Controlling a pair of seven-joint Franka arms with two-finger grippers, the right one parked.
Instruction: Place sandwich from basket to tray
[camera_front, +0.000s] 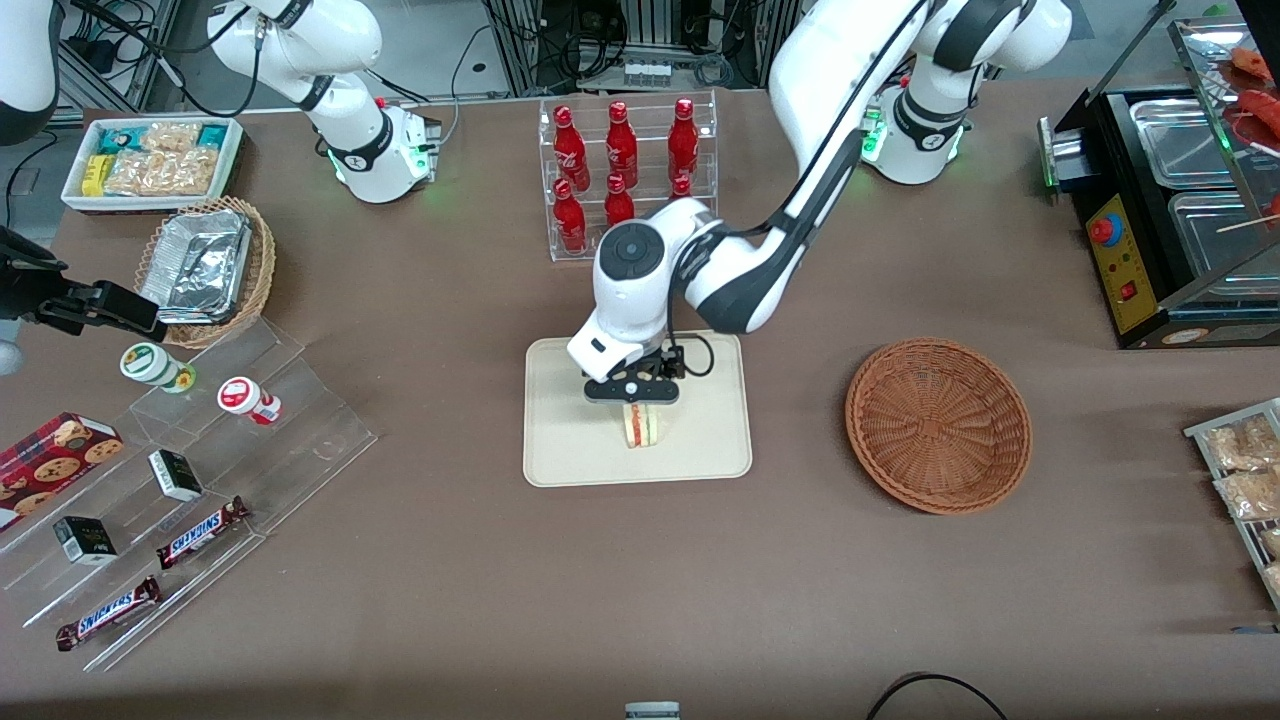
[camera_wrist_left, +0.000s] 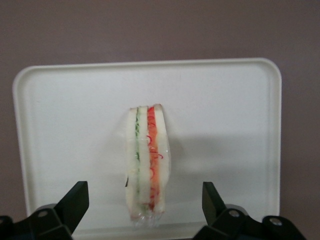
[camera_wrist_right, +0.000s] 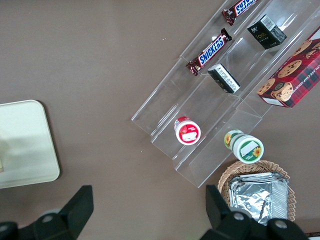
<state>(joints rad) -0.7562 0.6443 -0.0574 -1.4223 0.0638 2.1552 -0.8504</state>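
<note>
Sandwich (camera_wrist_left: 146, 162) stands on its edge on the tray (camera_front: 560, 450), basket (camera_front: 938, 424) empty. Tool (camera_front: 633, 402) hangs just above, fingers (camera_wrist_left: 75, 200) spread wide, holding nothing. Task looks nearly done; only backing off left.

1 sandwich (camera_front: 643, 426) | 1 tray (camera_front: 560, 440) | 1 basket (camera_front: 938, 424) | 6 red btls (camera_front: 621, 146) | 2 Snickers (camera_front: 203, 531)

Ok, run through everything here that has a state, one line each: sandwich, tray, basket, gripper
sandwich: on the tray, standing on edge, not gripped.
tray: holds only the sandwich.
basket: empty, upright on the table, toward the working arm's end.
gripper: open, directly above the sandwich, fingers clear of it on both sides.
</note>
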